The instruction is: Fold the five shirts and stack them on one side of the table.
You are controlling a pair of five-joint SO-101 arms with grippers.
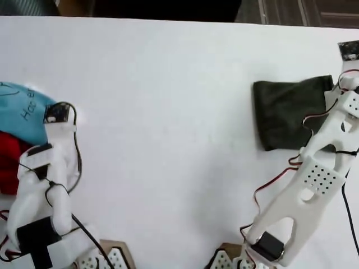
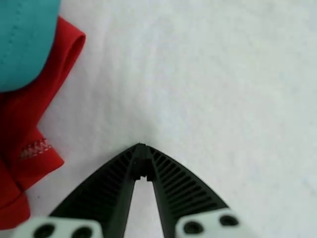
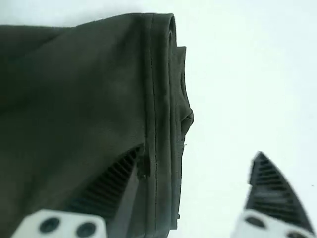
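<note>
Folded dark green fabric shirt at right, right gripper spread open astride its edge, teal shirt over red shirt at left, left gripper clenched empty

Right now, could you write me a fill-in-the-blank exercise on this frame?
The red shirt lies partly ___ the teal shirt.
On the left gripper, the fingers are ___ over the table.
On the right gripper, the fingers are ___, one at the dark green shirt.
Missing: under, shut, open.
</note>
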